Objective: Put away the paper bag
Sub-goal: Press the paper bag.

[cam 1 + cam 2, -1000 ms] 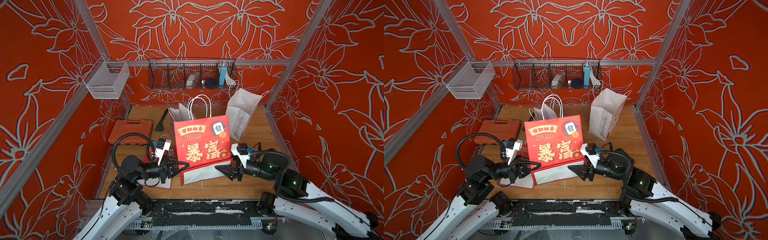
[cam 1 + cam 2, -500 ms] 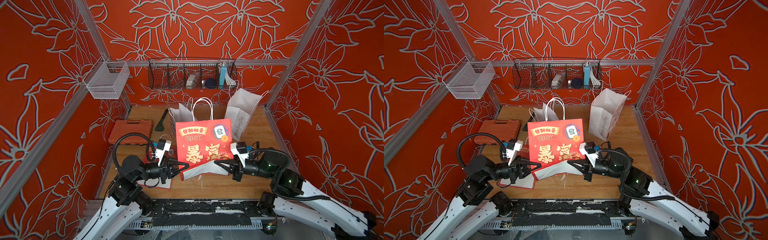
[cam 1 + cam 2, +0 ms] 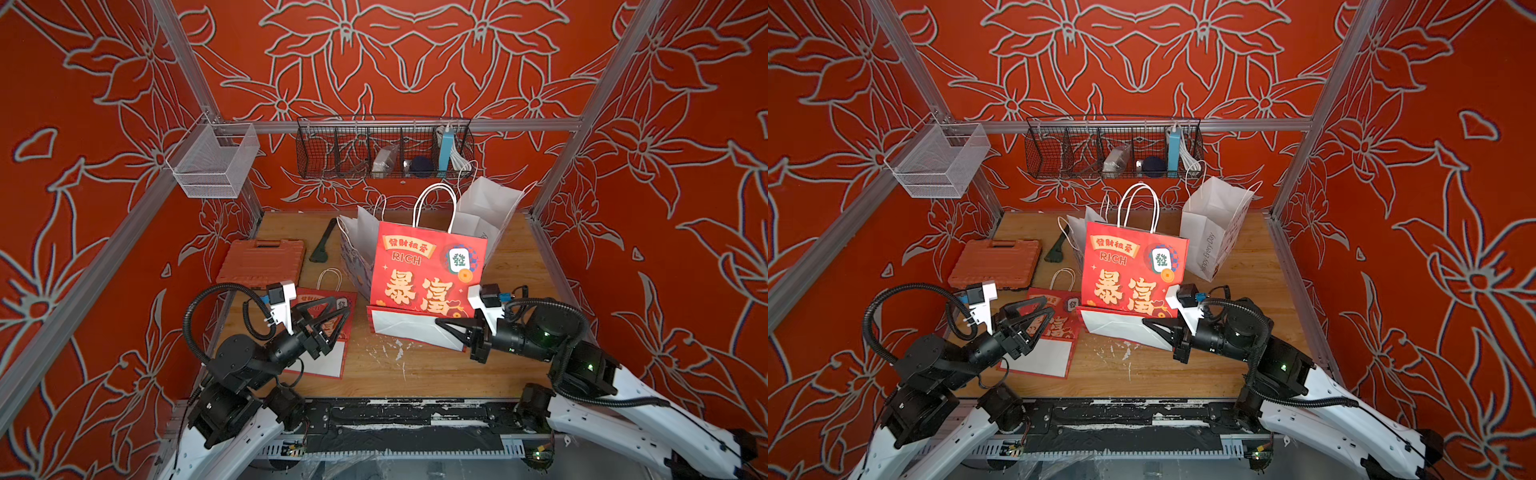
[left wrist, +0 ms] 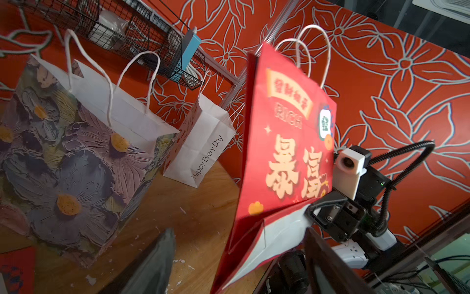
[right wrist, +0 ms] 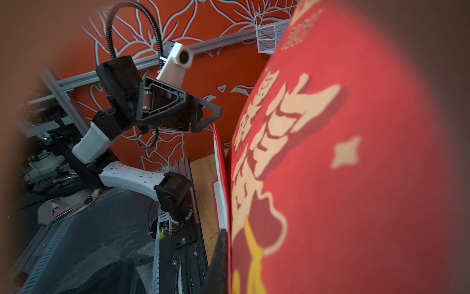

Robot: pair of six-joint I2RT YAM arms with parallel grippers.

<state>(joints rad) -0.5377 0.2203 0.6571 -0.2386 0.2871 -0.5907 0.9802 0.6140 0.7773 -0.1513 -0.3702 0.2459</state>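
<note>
Red paper bag (image 3: pixel 428 266) hangs folded flat, above centre of table (image 3: pixel 415 374), white base flap toward you. R gripper (image 3: pixel 441 322) is clamped on that flap. L gripper (image 3: pixel 343 308) gapes wide, empty, over flat red bag (image 3: pixel 324 361) alongside. Lower it slow, pivot at the flap, don't tear the paper. Use L to grip the flap's left end again.

At centre frame the upright red paper bag with gold characters (image 3: pixel 428 270) looks smooth and slightly glossy, its folded base matt white. The wooden tabletop (image 3: pixel 415 374) below shows pale grain with white scuffs; the ribbed orange plastic case (image 3: pixel 262 264) at left looks matt.
</note>
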